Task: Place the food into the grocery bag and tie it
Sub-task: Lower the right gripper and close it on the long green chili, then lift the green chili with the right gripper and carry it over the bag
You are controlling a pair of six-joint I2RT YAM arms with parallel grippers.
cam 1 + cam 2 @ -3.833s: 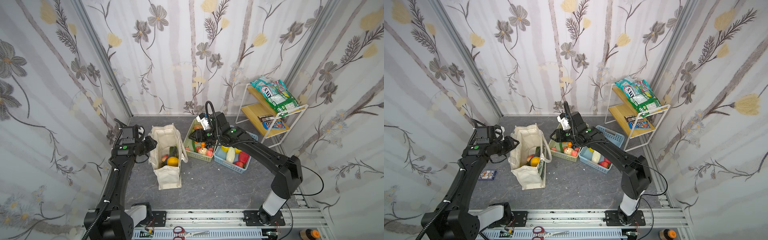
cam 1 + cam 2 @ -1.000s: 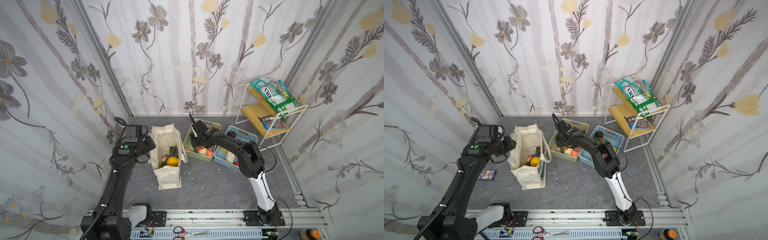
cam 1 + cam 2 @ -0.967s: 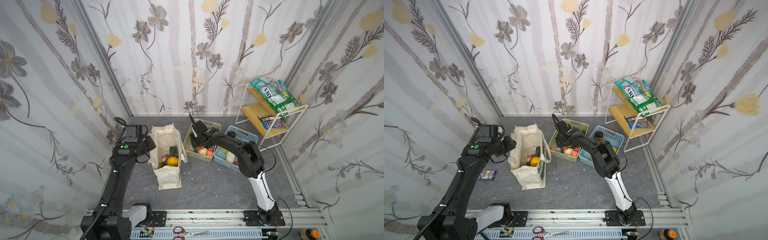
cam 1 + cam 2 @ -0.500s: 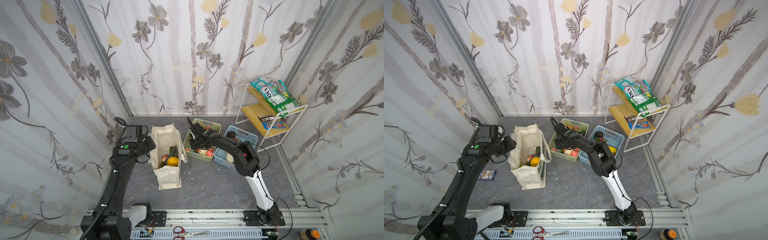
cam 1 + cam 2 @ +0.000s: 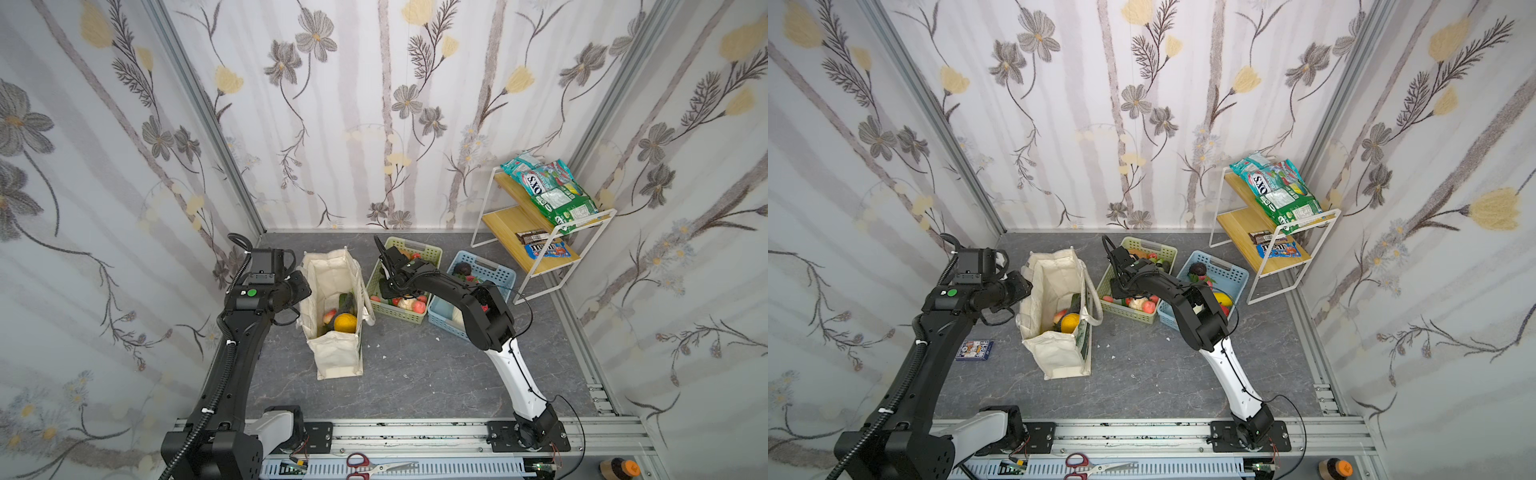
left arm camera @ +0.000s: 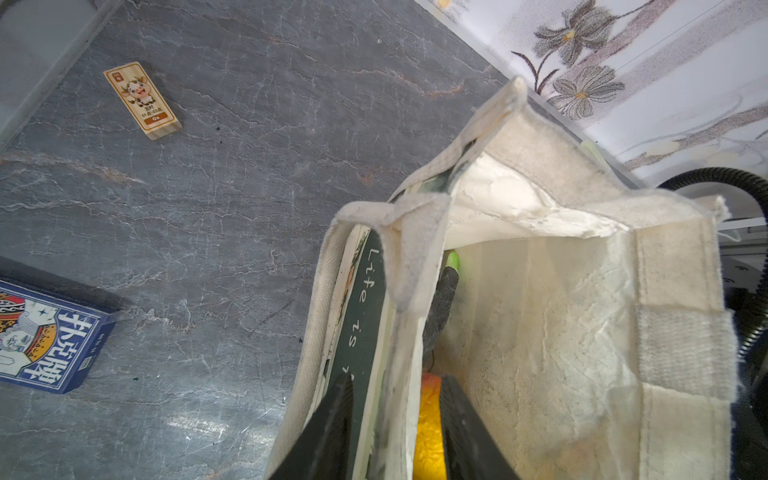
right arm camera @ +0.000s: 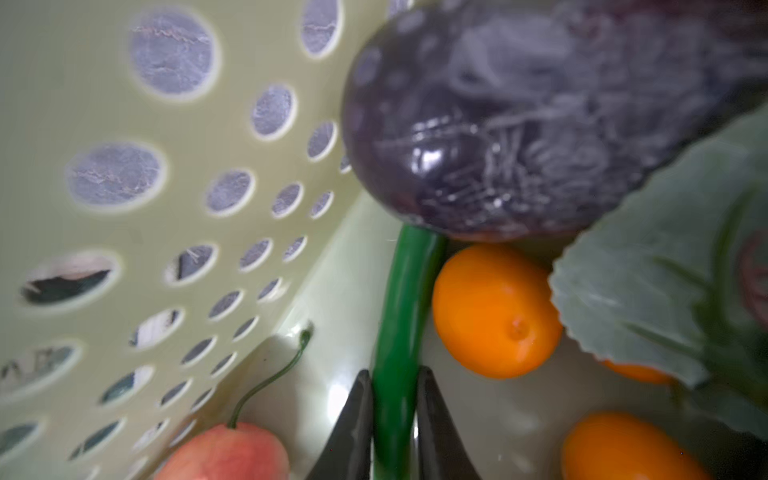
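The cream grocery bag (image 5: 336, 357) (image 5: 1059, 357) stands open on the grey floor, with an orange fruit (image 5: 345, 322) and other food inside. My left gripper (image 6: 395, 378) (image 5: 305, 286) is part open astride the bag's rim (image 6: 415, 257). One finger lies on the dark green band outside and the other is inside. My right gripper (image 7: 394, 370) (image 5: 388, 286) reaches down into the pale green basket (image 7: 124, 249) (image 5: 432, 249) and is shut on a slender green vegetable (image 7: 399, 316). A purple eggplant (image 7: 519, 124), small orange fruits (image 7: 494, 311) and a peach-red fruit (image 7: 224, 453) lie around it.
A blue basket (image 5: 494, 274) with more food sits right of the green one. A white wire shelf (image 5: 540, 232) with snack packets (image 5: 552, 195) stands at the back right. A blue card box (image 5: 973, 349) and a wooden tile (image 6: 143, 99) lie left of the bag. Scissors (image 5: 374, 471) rest on the front rail.
My right gripper has gone deeper into the green basket and closed on the green vegetable. The left arm and the bag have not moved.
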